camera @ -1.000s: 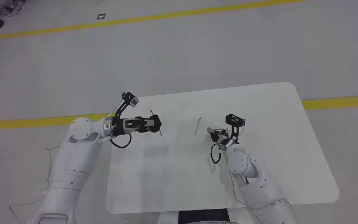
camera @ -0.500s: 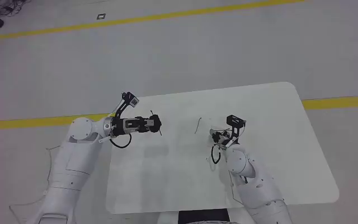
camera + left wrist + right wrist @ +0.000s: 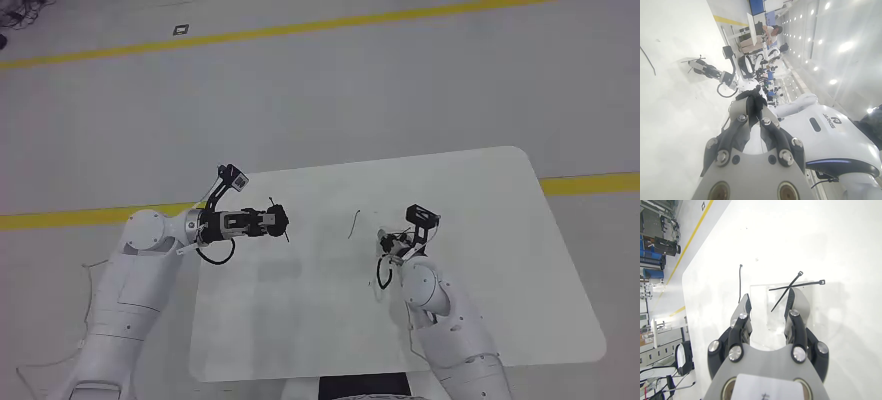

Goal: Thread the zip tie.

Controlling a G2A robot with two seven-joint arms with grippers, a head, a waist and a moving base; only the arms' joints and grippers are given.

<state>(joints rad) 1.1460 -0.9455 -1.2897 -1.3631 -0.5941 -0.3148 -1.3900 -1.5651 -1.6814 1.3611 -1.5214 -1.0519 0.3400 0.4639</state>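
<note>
a: what is the left claw doing?

b: it is clenched on the held zip tie. the strap is pinched at the fingertips and sticks out from them on both sides, across the claw. the claw hangs above the table, well apart from the other arm.

a: why carry it in the air like that?

b: probably so that both ends stay free. a strap lying flat offers no end to feed through the head.

a: and the right claw?

b: released, with its jaws spread wide. it hovers over a clear block that sits directly beneath the fingers. the crossed zip ties lie on the block's far edge, right at the tip of one finger, and their heads point away from the claw.

a: why would the ties sit on a block?

b: it seems to lift them off the table, so a finger can get under a strap. the open jaws suggest a pick is being lined up there.

a: what else is nearby?

b: a loose zip tie lies flat on the table just outside the other finger, roughly in line with the claw.

a: does anything stand in the way?

b: the crossing itself does. one strap rests on the other, so closing on either may drag both. the finger tip looks very close to the crossing, but whether it touches cannot be told. the loose strap lies outside the jaws, though a sideways drift could nudge it.
</note>
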